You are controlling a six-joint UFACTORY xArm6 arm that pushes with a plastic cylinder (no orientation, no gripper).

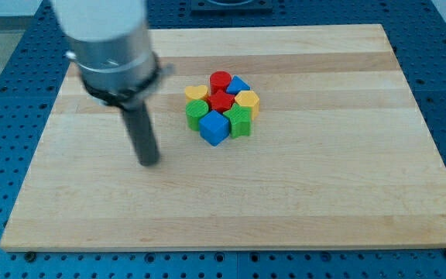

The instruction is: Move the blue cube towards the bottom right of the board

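Observation:
The blue cube (pixel 214 128) sits at the bottom of a tight cluster of blocks near the middle of the wooden board (pixel 324 194). My tip (pixel 149 161) rests on the board to the view's left of the cluster and slightly below it, well apart from the blue cube. The rod rises from it to the arm's grey and white body (pixel 111 46) at the view's top left.
The cluster also holds a red cylinder (pixel 221 80), a red block (pixel 221 101), a second blue block (pixel 238 85), a yellow heart-like block (pixel 197 94), a yellow block (pixel 247 101), a green round block (pixel 197 114) and a green block (pixel 240 121).

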